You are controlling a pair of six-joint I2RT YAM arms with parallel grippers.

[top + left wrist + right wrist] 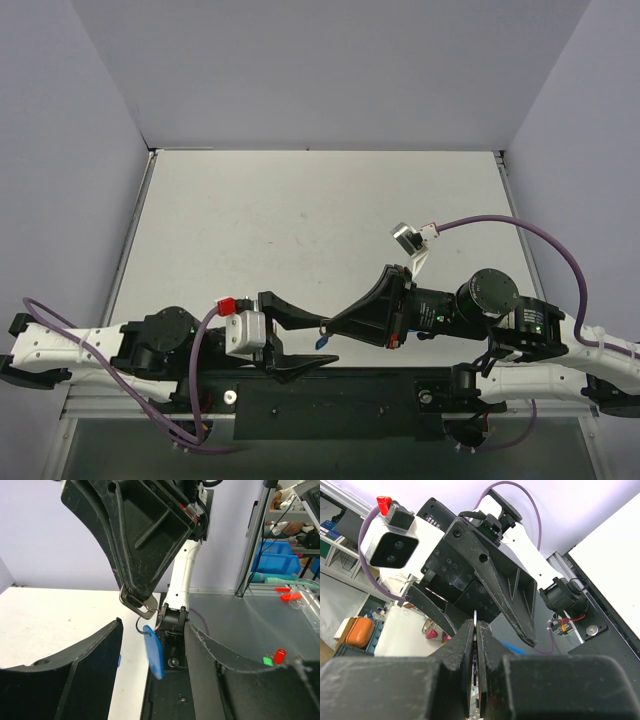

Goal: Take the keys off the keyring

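Observation:
My right gripper (327, 326) is shut on a small silvery key (142, 608) and holds it in the air over the table's near edge. In the right wrist view the key (476, 619) shows edge-on between the closed fingers (463, 647). The thin keyring (143, 625) hangs from the key, and its blue oval tag (154, 651) dangles below it; the tag also shows in the top view (321, 342). My left gripper (156, 628) is open, with a finger (82, 672) on each side of the hanging tag and not touching it.
The black base rail (330, 395) runs under the grippers at the table's near edge. The right arm's white link (181, 582) stands well behind the tag. The white tabletop (300, 210) stretches away beyond the arms. Blue bins (280, 555) stand off the table.

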